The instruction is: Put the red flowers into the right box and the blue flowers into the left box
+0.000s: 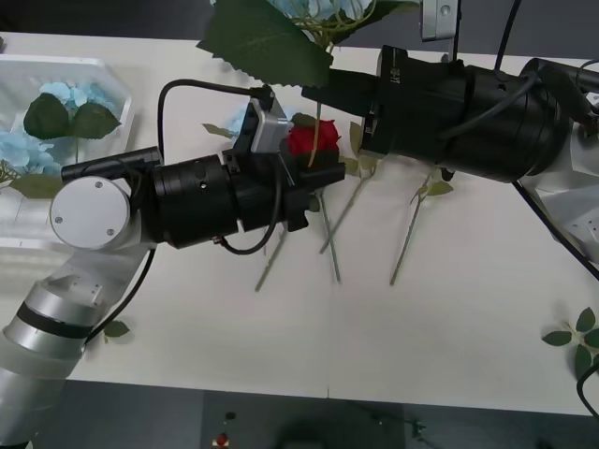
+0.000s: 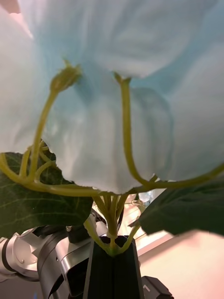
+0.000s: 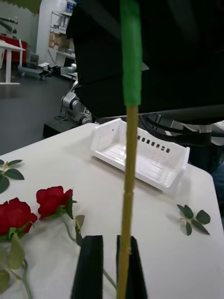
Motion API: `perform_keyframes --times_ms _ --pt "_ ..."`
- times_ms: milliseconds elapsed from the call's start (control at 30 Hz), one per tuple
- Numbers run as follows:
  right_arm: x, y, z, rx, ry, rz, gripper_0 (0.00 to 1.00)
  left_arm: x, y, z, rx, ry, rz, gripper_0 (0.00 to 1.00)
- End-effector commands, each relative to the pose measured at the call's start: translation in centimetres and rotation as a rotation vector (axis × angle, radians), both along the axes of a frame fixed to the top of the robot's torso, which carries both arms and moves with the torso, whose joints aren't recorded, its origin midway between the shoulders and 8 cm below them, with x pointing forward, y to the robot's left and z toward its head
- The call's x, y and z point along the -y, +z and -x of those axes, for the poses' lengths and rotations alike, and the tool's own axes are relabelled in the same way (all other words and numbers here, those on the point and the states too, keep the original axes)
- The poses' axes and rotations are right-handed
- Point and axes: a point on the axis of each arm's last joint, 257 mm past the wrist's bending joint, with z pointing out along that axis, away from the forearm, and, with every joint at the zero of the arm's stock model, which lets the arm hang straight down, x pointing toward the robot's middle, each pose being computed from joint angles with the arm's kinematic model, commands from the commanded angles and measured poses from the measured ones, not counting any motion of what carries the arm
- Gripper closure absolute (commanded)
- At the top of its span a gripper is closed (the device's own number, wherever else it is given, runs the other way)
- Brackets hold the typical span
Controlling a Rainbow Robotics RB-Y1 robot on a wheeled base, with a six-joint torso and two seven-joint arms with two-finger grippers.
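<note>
The right pincer grips one blue flower's stem (image 3: 128,187) above the table (image 1: 449,318).

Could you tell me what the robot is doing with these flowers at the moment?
The right gripper is shut on a blue flower just below its head, held above the table. The left gripper is at that flower's long stem, which looks like a handover. Other blue flowers lie in the left bin. Three red roses lie on the table, and the white basket has no flowers in it.
</note>
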Motion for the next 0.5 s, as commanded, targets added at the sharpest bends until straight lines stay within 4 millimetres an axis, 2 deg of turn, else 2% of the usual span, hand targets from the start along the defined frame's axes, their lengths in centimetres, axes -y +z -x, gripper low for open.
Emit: perform_keyframes --times_ms 33,133,167,200,233,267,300,433,500 --pt "-1.2 2.6 1.4 0.031 0.040 -0.027 1.00 -0.9 0.4 -0.1 0.063 0.006 -0.022 1.00" --pt "-1.2 2.5 1.4 0.023 0.040 -0.028 1.00 -1.6 0.2 -0.2 0.050 0.013 -0.016 1.00" --pt "-1.2 2.5 1.4 0.025 0.038 -0.026 0.88 -2.1 0.1 -0.3 0.043 0.018 -0.017 1.00" --pt "-1.2 2.4 1.3 0.024 0.036 -0.023 0.55 -2.7 0.1 -0.4 0.032 0.026 -0.007 1.00" --pt "-1.2 2.4 1.3 0.024 0.034 -0.023 0.38 -3.0 0.0 -0.4 0.025 0.027 -0.006 1.00" --pt "-1.2 2.4 1.3 0.023 0.035 -0.022 0.13 -3.6 0.1 -0.4 0.010 0.030 0.011 1.00" --pt "-1.2 2.3 1.2 0.019 0.034 -0.021 0.00 -4.3 0.1 -0.4 -0.006 0.034 0.024 1.00" --pt "-1.2 2.3 1.2 0.016 0.033 -0.022 0.00 -6.7 0.4 -0.4 -0.036 0.056 0.059 1.00" --pt "-1.2 2.3 1.2 0.012 0.034 -0.020 0.00 -8.8 0.5 -0.4 -0.054 0.074 0.078 1.00"
